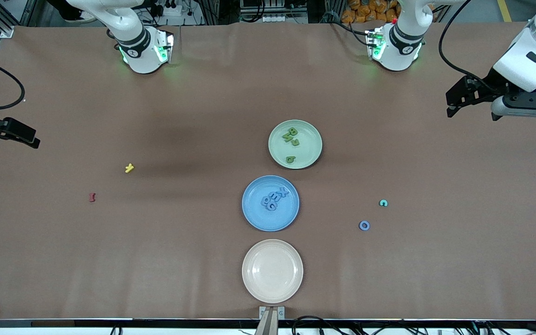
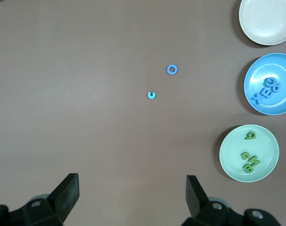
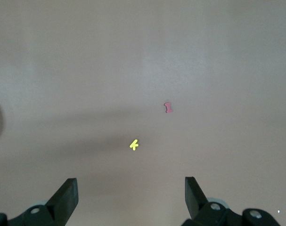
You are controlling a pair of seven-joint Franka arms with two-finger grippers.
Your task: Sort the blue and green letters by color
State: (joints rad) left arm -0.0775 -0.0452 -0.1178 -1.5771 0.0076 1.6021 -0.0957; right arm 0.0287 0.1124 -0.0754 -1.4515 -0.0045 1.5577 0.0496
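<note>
Blue O (image 1: 364, 225) (loose) — well apart from left hand (image 1: 454, 108)

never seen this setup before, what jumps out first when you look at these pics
Three plates in a row down the table's middle catch the eye: a green plate holding green letters, a blue plate holding blue letters nearer the camera, and an empty cream plate nearest. A blue ring letter and a teal letter lie loose toward the left arm's end. The open left gripper and right gripper wait over opposite table ends.
</note>
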